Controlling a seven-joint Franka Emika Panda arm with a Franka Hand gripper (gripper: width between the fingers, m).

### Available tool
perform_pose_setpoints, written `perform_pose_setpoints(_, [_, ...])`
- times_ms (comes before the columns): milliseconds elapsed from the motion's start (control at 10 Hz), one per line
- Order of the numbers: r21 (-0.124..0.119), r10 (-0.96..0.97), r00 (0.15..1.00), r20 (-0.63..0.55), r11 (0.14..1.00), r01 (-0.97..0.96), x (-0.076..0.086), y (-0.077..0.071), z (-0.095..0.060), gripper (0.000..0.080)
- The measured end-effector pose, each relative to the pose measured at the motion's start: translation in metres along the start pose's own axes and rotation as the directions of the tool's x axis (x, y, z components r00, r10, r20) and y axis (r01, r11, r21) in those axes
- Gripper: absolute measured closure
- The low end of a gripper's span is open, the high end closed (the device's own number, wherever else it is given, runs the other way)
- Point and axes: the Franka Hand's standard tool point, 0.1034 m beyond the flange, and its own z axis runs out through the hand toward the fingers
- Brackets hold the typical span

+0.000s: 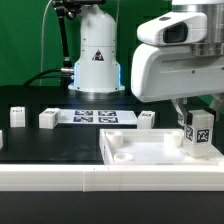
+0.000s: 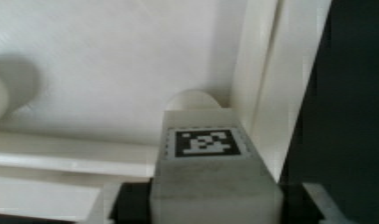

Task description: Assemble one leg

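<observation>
My gripper (image 1: 196, 120) is shut on a leg (image 1: 199, 134), a small white post with a black-and-white tag on its face. I hold it upright over the exterior view's right end of the large flat white panel (image 1: 150, 152), near a recessed corner. In the wrist view the leg (image 2: 207, 160) sits between my dark fingers (image 2: 129, 200), its tagged end pointing at a rounded recess in the panel (image 2: 115, 100) close to the panel's raised edge. Whether the leg touches the panel I cannot tell.
The marker board (image 1: 98, 118) lies at the back of the black table. More white legs lie there: one (image 1: 48, 119) left of the board, one (image 1: 16, 116) farther left, one (image 1: 147, 119) right of it. The white robot base (image 1: 97, 55) stands behind.
</observation>
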Motion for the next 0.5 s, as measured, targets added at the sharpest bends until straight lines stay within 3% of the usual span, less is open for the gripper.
perform_pose_setpoints(200, [0.013, 0.277, 0.961, -0.024, 0.961, -0.277, -0.0006, -0.0014, 0.0010, 0.0508])
perform_pose_setpoints(500, [0.029, 0.612, 0.789, -0.046, 0.791, -0.612, -0.0009, -0.0031, 0.0015, 0.0507])
